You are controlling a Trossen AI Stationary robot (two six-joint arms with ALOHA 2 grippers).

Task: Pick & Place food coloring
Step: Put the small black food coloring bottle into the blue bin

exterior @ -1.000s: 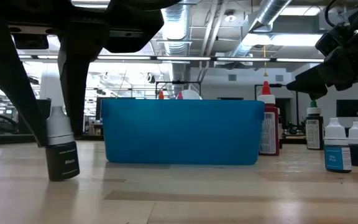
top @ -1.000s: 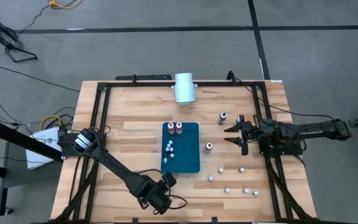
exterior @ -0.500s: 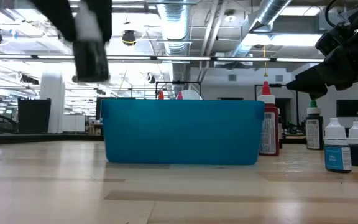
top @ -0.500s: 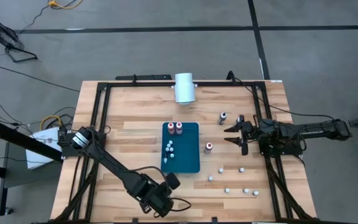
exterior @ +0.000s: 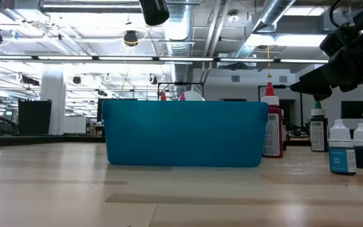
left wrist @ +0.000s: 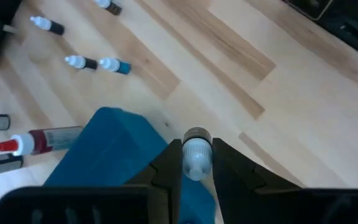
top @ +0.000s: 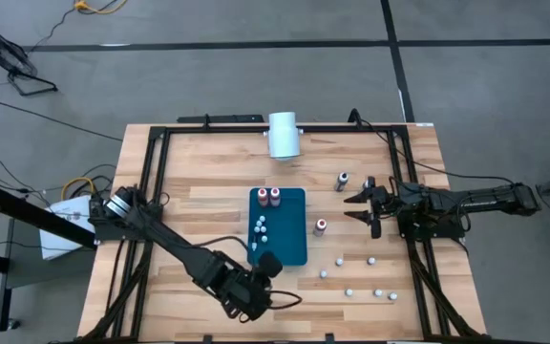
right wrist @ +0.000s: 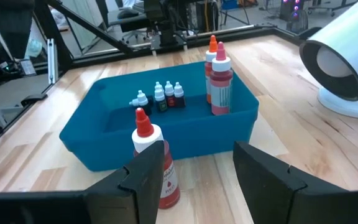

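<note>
My left gripper is shut on a small food coloring bottle with a pale cap and dark body, in the air over the near-left corner of the teal bin. In the low view the bottle's dark body shows at the top edge. The bin holds two tall red bottles and several tiny ones, most standing. My right gripper hovers open right of the bin, facing a tall red bottle that stands on the table. Several tiny bottles stand on the table's near right. My left gripper pinches the small bottle by its pale upper part between the two fingers, coming from above and pointing down. The bottle is lifted clear of the table, roughly upright, with its dark body hanging below the fingers.
A large white cylinder lies at the table's far edge. A dark bottle stands far right of the bin, and a red one beside the bin's right wall. A black frame borders the table. Bare wood lies left of the bin.
My left gripper has lifted the small dark bottle off the table, where it stood near the near edge, and carried it up and toward the right, over the teal bin's near-left corner. The gripper stayed shut on it. My right arm kept still.
</note>
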